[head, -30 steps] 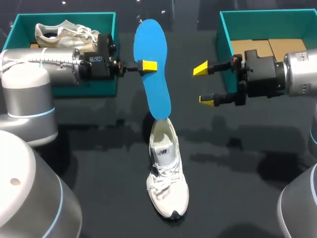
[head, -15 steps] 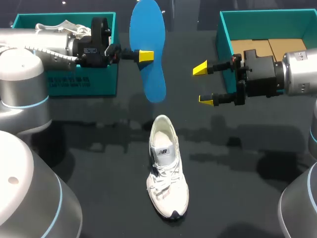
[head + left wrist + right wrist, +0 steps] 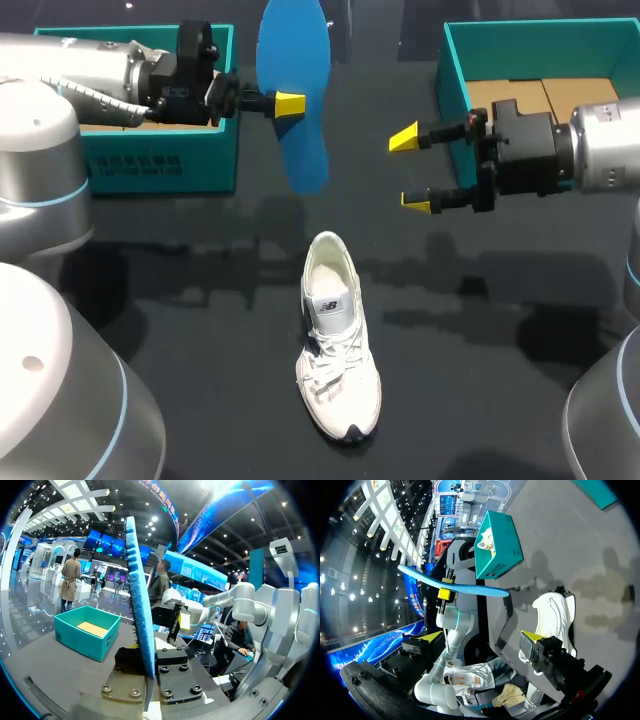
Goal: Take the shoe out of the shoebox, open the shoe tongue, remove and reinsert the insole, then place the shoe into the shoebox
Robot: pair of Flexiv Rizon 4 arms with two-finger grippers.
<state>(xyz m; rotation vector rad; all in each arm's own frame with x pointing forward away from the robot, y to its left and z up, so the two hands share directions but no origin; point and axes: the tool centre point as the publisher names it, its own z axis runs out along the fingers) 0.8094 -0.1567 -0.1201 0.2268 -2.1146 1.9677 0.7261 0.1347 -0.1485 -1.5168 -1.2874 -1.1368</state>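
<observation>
Blue insole clamped in my left end effector, clear of the shoe; right end effector wide, empty; reinsertion, boxing remain.

A white lace-up shoe stands upright mid-table, toe away from the boxes — the blue insole hangs aloft, pinched in the left gripper, between the teal left shoebox and right shoebox.
</observation>
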